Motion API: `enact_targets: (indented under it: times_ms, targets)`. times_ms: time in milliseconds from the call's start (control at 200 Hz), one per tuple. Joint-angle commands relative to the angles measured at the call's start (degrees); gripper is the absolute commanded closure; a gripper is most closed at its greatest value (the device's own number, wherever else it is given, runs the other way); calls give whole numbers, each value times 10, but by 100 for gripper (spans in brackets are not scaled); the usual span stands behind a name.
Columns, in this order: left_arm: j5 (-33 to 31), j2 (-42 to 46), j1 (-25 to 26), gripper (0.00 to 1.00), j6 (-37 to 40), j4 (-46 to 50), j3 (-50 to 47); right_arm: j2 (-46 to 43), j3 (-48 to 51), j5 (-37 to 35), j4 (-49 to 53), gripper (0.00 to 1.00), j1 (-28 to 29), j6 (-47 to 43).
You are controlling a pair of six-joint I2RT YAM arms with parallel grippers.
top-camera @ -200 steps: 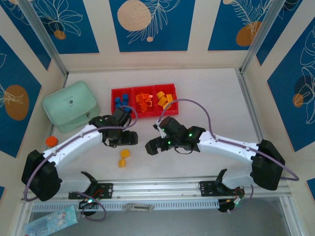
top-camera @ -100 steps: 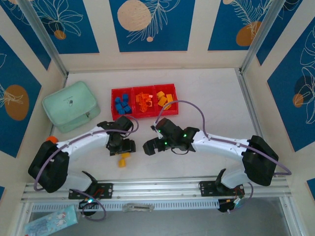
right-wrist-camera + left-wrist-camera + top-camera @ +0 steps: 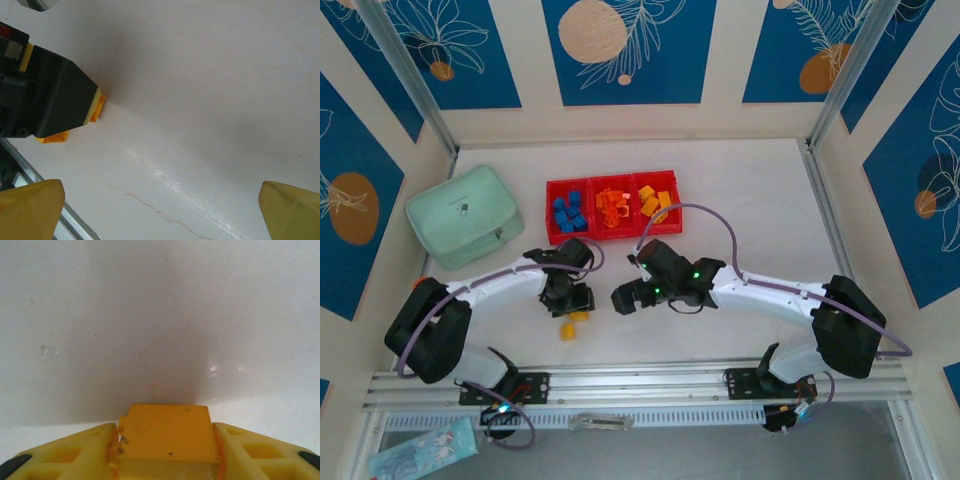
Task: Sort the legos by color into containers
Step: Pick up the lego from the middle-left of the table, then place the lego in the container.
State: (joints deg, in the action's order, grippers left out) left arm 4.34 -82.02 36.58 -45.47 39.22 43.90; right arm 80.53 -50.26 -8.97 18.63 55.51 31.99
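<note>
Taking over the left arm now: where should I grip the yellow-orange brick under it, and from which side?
Grip its studded side and its open underside, coming straight down from above. The yellow-orange brick sits square, top face level, between the fingers of the left end effector, which are closing on those sides.

This is a robotics lab, a closed-in test cell. The red tray (image 3: 550, 186) lies on a plain white surface (image 3: 740, 190) boxed in by beige walls (image 3: 725, 60) with blue panels (image 3: 625, 50) printed with leaves and orange discs. Aluminium posts (image 3: 410, 80) stand in the corners behind the tray. Well in front of the tray, an aluminium rail (image 3: 640, 380) carries two white arms (image 3: 490, 285) trailing purple cables (image 3: 715, 212).
</note>
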Motion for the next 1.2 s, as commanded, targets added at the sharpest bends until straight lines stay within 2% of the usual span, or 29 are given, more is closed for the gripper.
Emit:
enact_targets:
  times_ms: [0, 310, 475, 610, 925, 1195]
  targets:
    - [6, -11, 5, 54, -6, -4, -2, -13, -8, 0, -2, 0, -8, 9]
    - [-8, 26, 8, 60, 4, 23, 37, -80, 7, 15, 14, 0, -54, 13]
    - [-7, 36, 8, 60, 17, 28, 102, -142, 19, 23, 47, 0, -121, 20]
    - [8, 11, 11, 61, 28, 4, 179, -182, 30, 28, 82, 0, -194, 23]
    - [-7, -177, 22, 63, 91, -32, 431, -209, 15, 52, 131, 0, -324, 21]
    - [-78, -396, 21, 63, 165, -39, 706, -183, -9, 68, 133, 0, -354, 17]
